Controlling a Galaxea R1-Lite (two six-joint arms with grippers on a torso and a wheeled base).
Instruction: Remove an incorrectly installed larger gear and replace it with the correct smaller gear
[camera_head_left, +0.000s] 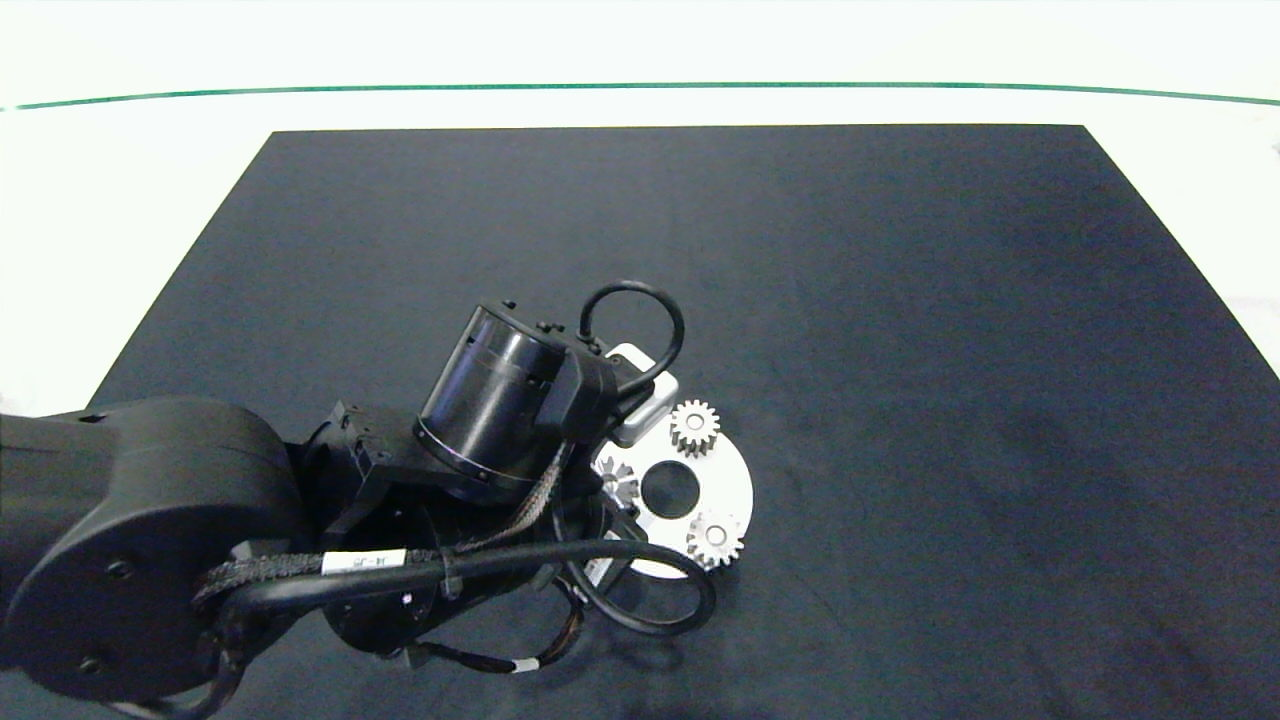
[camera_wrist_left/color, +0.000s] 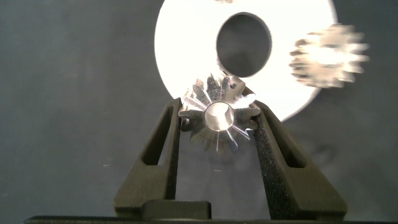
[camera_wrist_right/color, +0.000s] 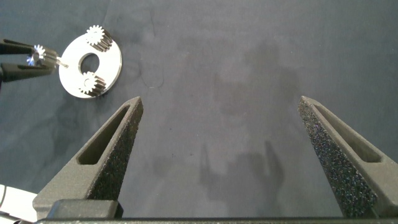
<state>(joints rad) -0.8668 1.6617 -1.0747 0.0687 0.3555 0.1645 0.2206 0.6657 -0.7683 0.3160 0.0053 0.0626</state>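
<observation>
Dark mat (camera_head_left: 900, 300), left gripper (camera_wrist_left/color: 217, 124) pinching small silver toothed metal gear (camera_wrist_left/color: 219, 115) over round white plate (camera_wrist_left/color: 186, 50), right gripper (camera_wrist_right/color: 217, 118) spread wide

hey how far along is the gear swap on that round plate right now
Two small gears already sit on the white plate. In hand: the left gripper is shut on a small gear at the plate's edge, over the third spot. Left: seat it and release. The larger gear isn't in view. The right gripper hangs open, away from the plate.
</observation>
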